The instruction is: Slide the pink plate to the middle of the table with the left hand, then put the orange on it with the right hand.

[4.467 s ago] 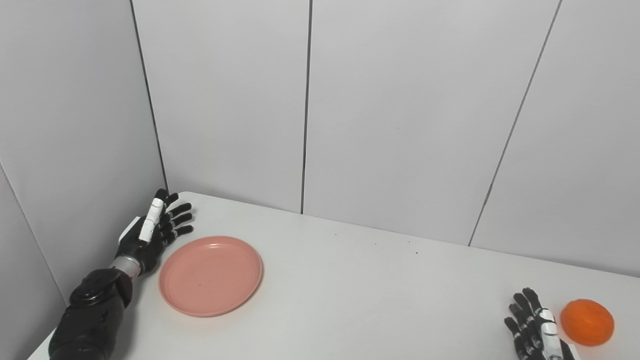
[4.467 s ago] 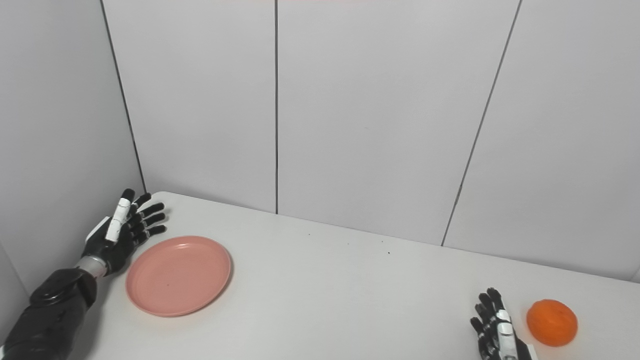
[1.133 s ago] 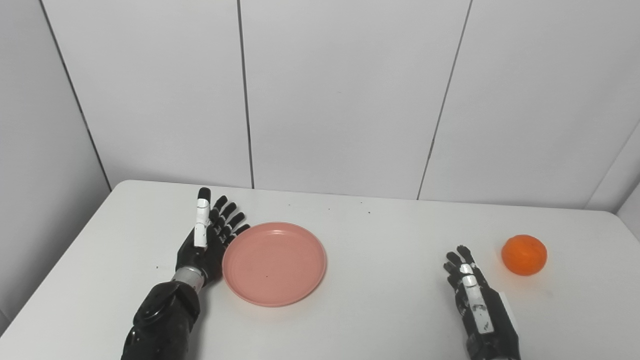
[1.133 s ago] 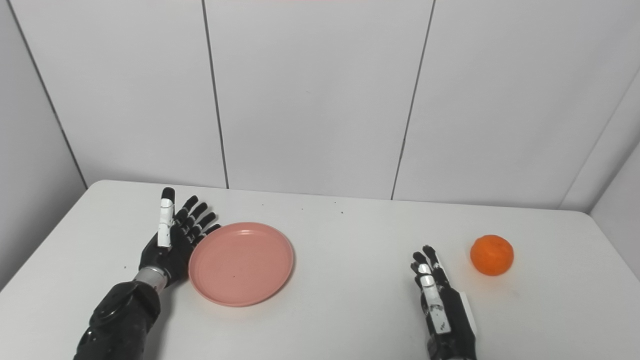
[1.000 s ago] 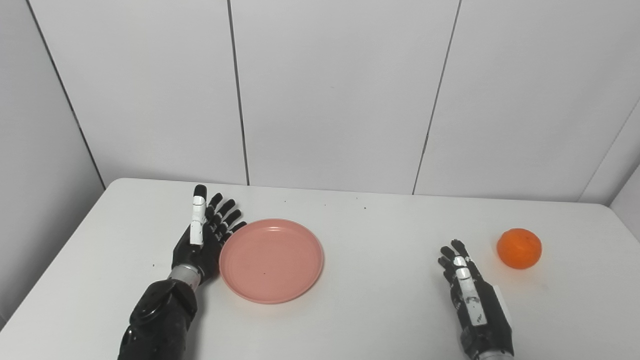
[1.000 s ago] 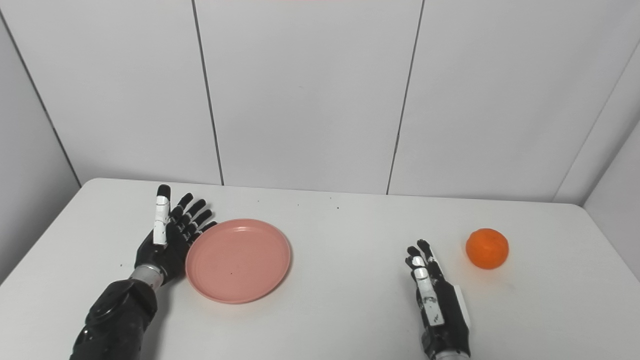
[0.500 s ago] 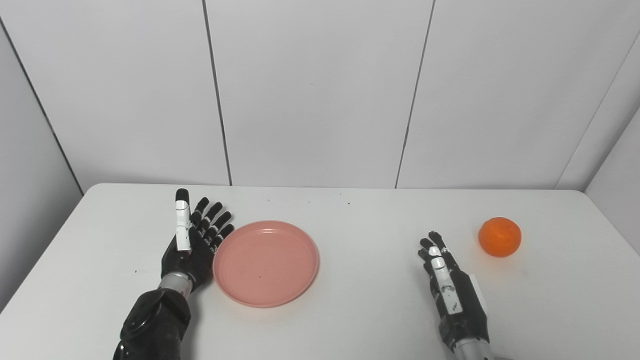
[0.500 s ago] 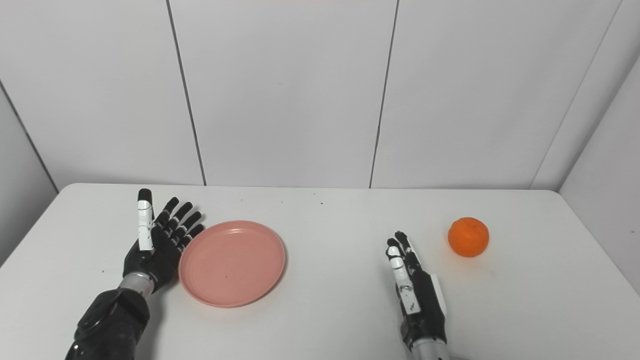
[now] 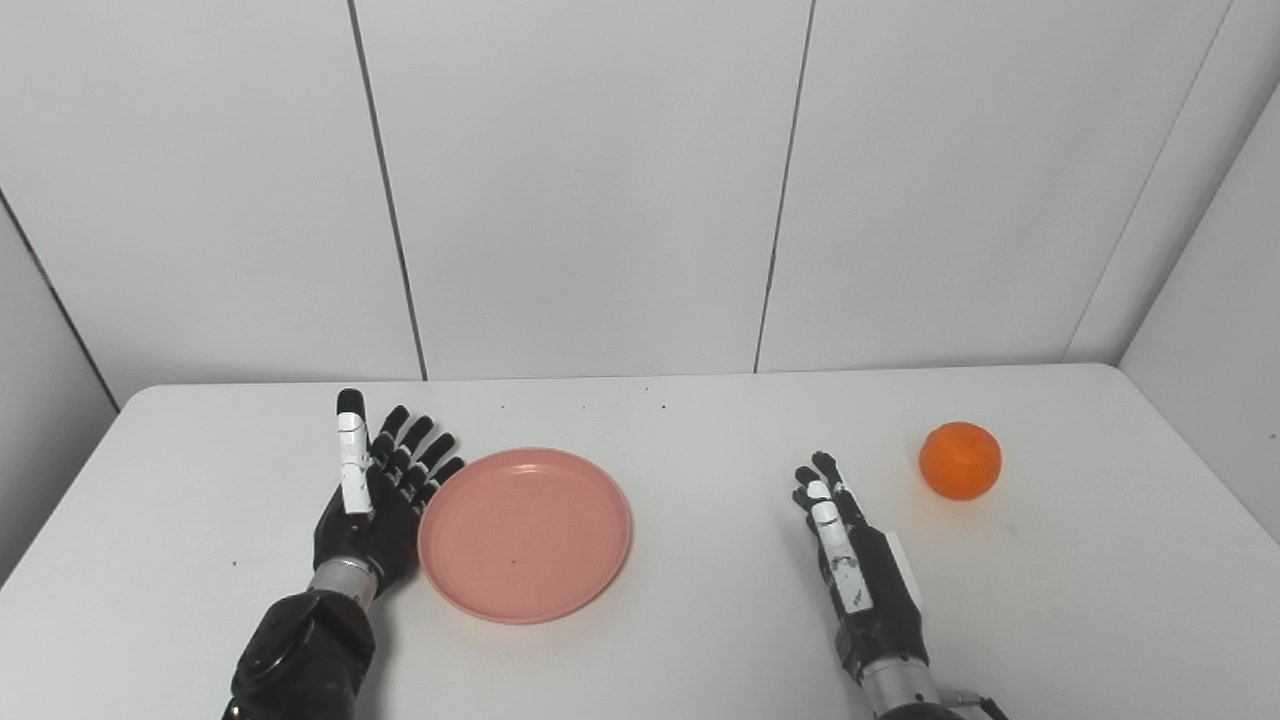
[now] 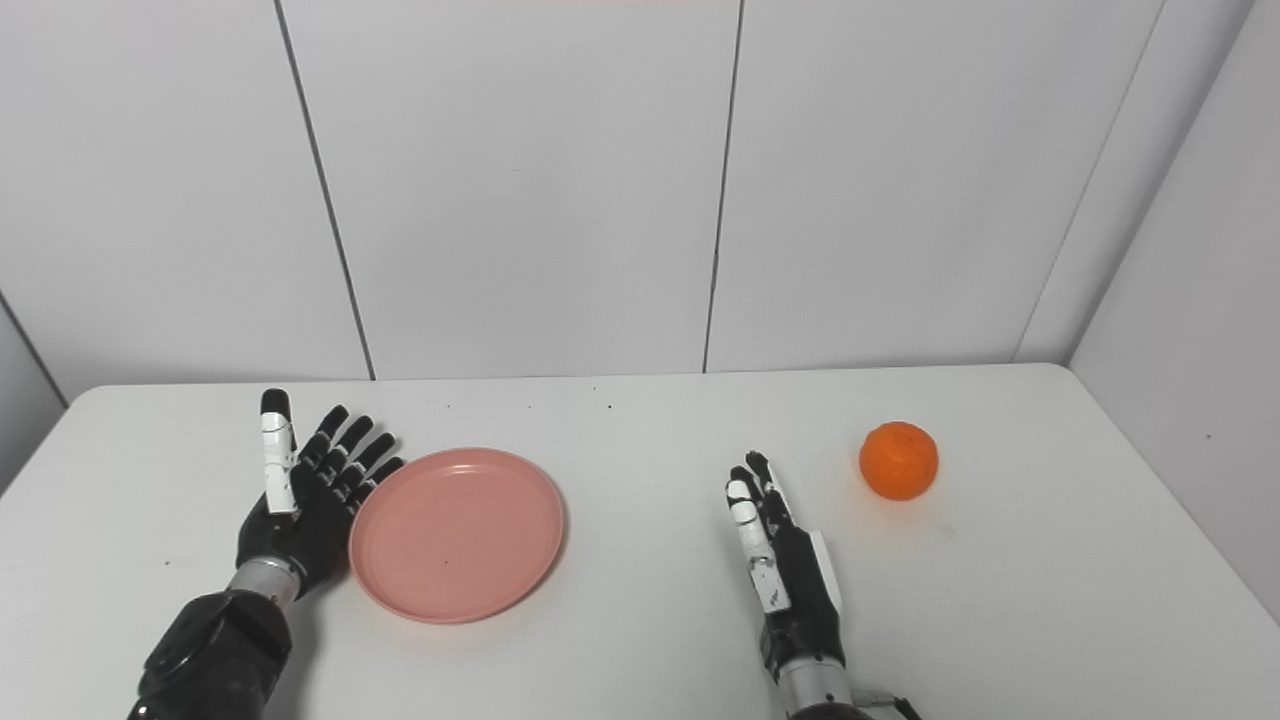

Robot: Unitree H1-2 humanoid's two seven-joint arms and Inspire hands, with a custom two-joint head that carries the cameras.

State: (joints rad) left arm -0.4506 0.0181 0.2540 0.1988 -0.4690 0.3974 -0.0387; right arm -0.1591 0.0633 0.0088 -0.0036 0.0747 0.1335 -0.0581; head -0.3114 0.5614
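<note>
Left hand (image 9: pixel 372 495): released, holding nothing, fingers (image 9: pixel 420 455) spread and extended, set on edge with the palm turned toward the pink plate (image 9: pixel 525 533); heel of the hand and lower fingers touching or just beside the plate's left rim, contact not resolvable. Forearm entering from the lower left edge.

Pink plate: flat on the white table (image 9: pixel 700 640), upright, nothing on it, left of the table's centre, just beside the left hand and well apart from the right hand.

Right hand (image 10: pixel 782 565): released, holding nothing, fingers straight and held close together, pointing away from the robot, set on edge near the tabletop; whether touching the surface not discernible. Positioned right of centre, between plate and orange (image 10: pixel 899 460), apart from both.

Orange: resting alone on the table toward the far right, beyond and to the right of the right hand's fingertips, near but not touching them, well apart from the plate.

Table: white, with a few small dark specks near the far edge. Behind and at both sides: pale grey wall panels (image 9: pixel 580 190) divided by thin dark seams.
</note>
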